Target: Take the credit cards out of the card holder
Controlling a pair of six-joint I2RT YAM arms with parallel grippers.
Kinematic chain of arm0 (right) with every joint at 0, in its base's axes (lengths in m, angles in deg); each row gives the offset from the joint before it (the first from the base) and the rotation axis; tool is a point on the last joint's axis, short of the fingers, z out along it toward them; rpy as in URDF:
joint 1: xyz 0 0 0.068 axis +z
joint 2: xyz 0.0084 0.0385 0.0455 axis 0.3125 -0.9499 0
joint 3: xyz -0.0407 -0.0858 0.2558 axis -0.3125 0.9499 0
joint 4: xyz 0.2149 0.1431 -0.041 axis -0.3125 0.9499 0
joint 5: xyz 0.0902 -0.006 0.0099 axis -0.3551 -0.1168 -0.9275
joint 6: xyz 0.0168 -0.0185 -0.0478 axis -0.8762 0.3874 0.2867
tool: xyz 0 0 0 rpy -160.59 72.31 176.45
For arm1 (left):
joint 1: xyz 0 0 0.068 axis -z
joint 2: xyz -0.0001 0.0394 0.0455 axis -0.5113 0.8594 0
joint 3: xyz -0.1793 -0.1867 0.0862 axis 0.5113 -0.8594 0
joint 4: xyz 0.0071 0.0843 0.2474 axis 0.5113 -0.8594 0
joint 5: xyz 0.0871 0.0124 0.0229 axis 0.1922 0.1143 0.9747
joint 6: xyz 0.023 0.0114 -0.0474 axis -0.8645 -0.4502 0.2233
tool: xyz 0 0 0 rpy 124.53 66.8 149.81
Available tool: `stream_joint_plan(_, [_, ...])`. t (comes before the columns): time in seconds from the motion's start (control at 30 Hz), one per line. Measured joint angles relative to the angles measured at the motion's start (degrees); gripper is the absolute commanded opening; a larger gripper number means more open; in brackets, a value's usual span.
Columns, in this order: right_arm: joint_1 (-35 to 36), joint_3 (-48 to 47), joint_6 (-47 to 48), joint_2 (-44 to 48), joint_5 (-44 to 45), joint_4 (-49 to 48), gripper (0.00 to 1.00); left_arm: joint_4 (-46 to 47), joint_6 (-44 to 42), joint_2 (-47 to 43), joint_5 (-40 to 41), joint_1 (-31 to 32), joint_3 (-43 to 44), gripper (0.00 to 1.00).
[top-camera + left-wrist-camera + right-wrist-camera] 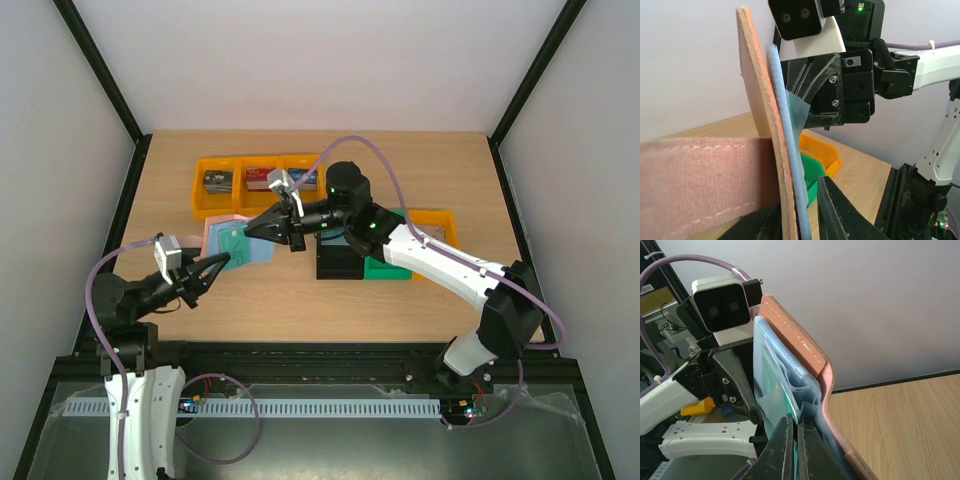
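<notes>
Nothing pulled out yet
Left claw (213,266) is partly open around the card holder (232,243); right claw (252,230) pinched shut, seemingly on the teal card (782,390) inside.

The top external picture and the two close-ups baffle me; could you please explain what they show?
These are two robot arms bolted to a wooden table. The top picture looks down from above and behind them; each close-up comes from a camera on one wrist. Yellow bins sit at the far side. The left end effector is partly open around the edge of an open card holder. The right end effector is shut on what looks like a teal card inside it.
</notes>
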Motion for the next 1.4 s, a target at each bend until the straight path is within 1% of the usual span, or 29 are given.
stream_joint_plan(0.13, [-0.07,0.02,0.83,0.07,0.0,0.9,0.02,0.0,0.2,0.0,0.0,-0.02,-0.02,0.19])
stream_joint_plan(0.23, [-0.07,0.0,1.05,0.09,-0.02,1.18,0.02,-0.02,0.24,0.0,0.0,0.0,-0.02,0.13])
stream_joint_plan(0.33, [-0.07,0.0,1.22,0.11,-0.15,1.31,0.02,-0.07,0.46,0.0,0.15,-0.02,-0.07,0.03])
stream_joint_plan(0.4, [-0.15,0.0,1.38,0.28,-0.31,1.51,0.01,-0.04,0.26,0.0,0.57,-0.02,-0.26,0.02])
stream_joint_plan(0.5, [-0.22,0.0,1.44,0.37,-0.59,1.75,0.03,-0.02,0.57,0.0,0.7,-0.02,-0.28,0.02])
stream_joint_plan(0.57, [-0.26,0.02,0.81,0.37,-0.83,1.64,0.07,0.09,0.7,0.0,0.79,-0.02,-0.31,0.02])
stream_joint_plan(0.67, [-0.04,0.22,-0.35,0.35,-0.26,0.68,0.12,1.64,1.51,-0.02,0.79,-0.02,-0.76,0.02])
stream_joint_plan(0.73, [0.42,0.26,-1.16,0.09,0.07,-0.11,0.14,2.75,2.36,-0.07,0.83,-0.02,-1.22,0.02])
stream_joint_plan(0.8, [0.72,0.31,-2.16,-0.33,0.5,-1.49,0.15,3.56,2.97,-0.07,1.03,-0.02,-1.44,0.02])
stream_joint_plan(0.83, [0.85,0.33,-2.64,-0.5,0.72,-1.97,0.14,3.85,3.23,-0.07,1.07,-0.02,-1.51,0.02])
stream_joint_plan(0.87, [0.96,0.33,-2.93,-0.63,0.9,-2.54,0.12,4.13,3.48,-0.07,1.2,-0.02,-1.53,0.02])
stream_joint_plan(0.9, [1.05,0.33,-3.28,-0.79,1.11,-3.19,0.05,4.35,3.69,-0.07,1.27,-0.02,-1.53,0.02])
stream_joint_plan(0.93, [1.09,0.37,-3.78,-0.94,1.27,-3.93,0.02,4.5,3.78,-0.07,1.42,-0.02,-1.53,0.02])
stream_joint_plan(1.0, [1.11,0.55,-4.85,-1.09,1.22,-5.14,0.02,4.7,3.93,-0.09,1.7,-0.02,-1.53,0.02])
stream_joint_plan(1.03, [1.09,0.76,-5.29,-1.11,0.96,-5.97,0.02,4.74,4.07,-0.11,1.99,-0.02,-1.53,0.05])
stream_joint_plan(1.1, [1.05,1.16,-5.81,-1.11,0.68,-7.21,0.02,4.92,4.44,-0.15,2.23,-0.02,-1.53,0.15])
stream_joint_plan(1.13, [0.96,1.33,-5.95,-1.11,0.46,-7.69,0.02,5.03,4.81,-0.15,2.32,-0.02,-1.53,0.16])
stream_joint_plan(1.27, [0.0,2.62,-6.29,-0.85,-0.13,-8.94,0.02,5.53,6.25,-0.17,2.21,0.0,-1.7,0.17])
stream_joint_plan(1.4, [-0.96,3.04,-3.61,0.13,-0.15,-5.66,0.02,5.55,6.95,-0.15,2.25,0.0,-2.21,0.18])
